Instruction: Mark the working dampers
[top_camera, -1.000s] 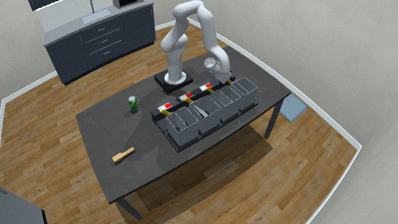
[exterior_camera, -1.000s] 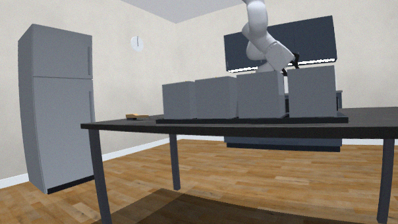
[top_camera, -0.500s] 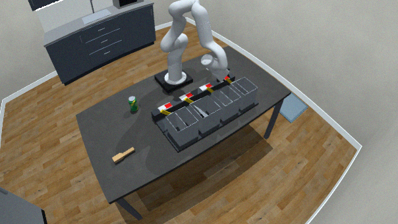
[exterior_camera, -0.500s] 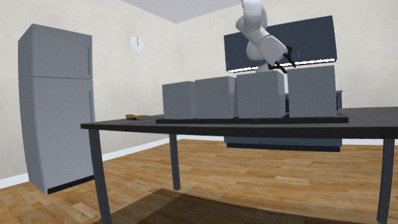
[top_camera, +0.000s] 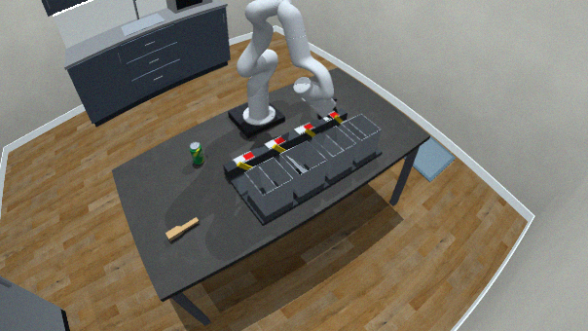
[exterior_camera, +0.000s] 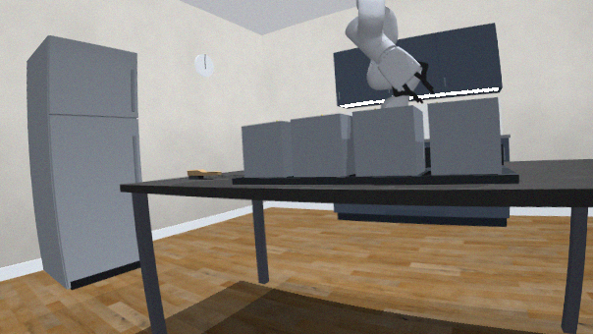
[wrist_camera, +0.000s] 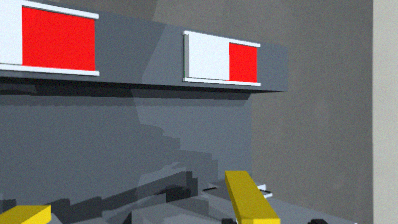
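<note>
Four grey box dampers [top_camera: 270,187] [top_camera: 304,167] [top_camera: 336,148] [top_camera: 362,133] stand in a row on a dark base; from the front they show in the exterior view [exterior_camera: 265,149] [exterior_camera: 319,144] [exterior_camera: 385,142] [exterior_camera: 463,138]. Behind each sits a status slider [top_camera: 244,157] [top_camera: 275,141] [top_camera: 306,128] [top_camera: 326,119] showing red beside a white cover, with a yellow lever [top_camera: 243,165] [top_camera: 338,119]. My gripper [top_camera: 330,111] [exterior_camera: 414,90] hangs low by the rightmost slider, fingers partly apart and empty. The wrist view shows two sliders [wrist_camera: 57,39] [wrist_camera: 222,57], both red, and two yellow levers [wrist_camera: 247,197] [wrist_camera: 22,215].
A green can [top_camera: 196,153] stands left of the dampers. A wooden block [top_camera: 181,229] [exterior_camera: 203,173] lies near the table's front left. The arm's base [top_camera: 256,117] is behind the sliders. A fridge [exterior_camera: 83,157] stands beside the table.
</note>
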Action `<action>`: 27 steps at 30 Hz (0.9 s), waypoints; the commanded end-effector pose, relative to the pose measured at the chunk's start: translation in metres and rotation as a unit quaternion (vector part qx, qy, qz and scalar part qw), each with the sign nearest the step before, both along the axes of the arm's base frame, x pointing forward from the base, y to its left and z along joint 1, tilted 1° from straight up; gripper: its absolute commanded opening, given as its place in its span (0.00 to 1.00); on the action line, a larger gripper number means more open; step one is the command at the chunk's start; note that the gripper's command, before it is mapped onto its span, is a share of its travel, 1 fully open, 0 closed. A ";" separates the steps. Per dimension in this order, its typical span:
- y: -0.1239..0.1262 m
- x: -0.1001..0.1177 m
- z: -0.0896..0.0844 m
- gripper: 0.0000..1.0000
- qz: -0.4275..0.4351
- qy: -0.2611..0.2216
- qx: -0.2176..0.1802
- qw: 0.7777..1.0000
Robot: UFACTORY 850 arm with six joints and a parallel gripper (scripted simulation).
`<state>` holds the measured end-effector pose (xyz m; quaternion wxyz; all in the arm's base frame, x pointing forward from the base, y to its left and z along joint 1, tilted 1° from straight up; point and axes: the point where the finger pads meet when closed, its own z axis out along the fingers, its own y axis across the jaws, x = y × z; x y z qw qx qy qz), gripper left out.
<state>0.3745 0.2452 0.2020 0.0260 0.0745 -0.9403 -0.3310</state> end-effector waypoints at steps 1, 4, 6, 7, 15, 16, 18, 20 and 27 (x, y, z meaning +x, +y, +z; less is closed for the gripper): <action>0.000 0.001 0.001 0.39 0.000 -0.001 0.000 1.000; 0.001 0.001 0.001 0.39 0.000 -0.001 -0.002 1.000; 0.003 0.003 0.002 0.39 0.001 -0.001 -0.010 1.000; 0.005 0.005 0.003 0.39 0.001 -0.001 -0.016 1.000; 0.042 0.033 0.020 0.39 0.001 -0.018 -0.113 0.993; 0.048 0.038 0.023 0.39 -0.001 -0.023 -0.127 0.992; 0.054 0.042 0.026 0.39 0.000 -0.024 -0.142 0.990; 0.059 0.046 0.028 0.39 0.001 -0.025 -0.157 0.987; 0.087 0.067 0.043 0.39 0.000 -0.037 -0.227 0.973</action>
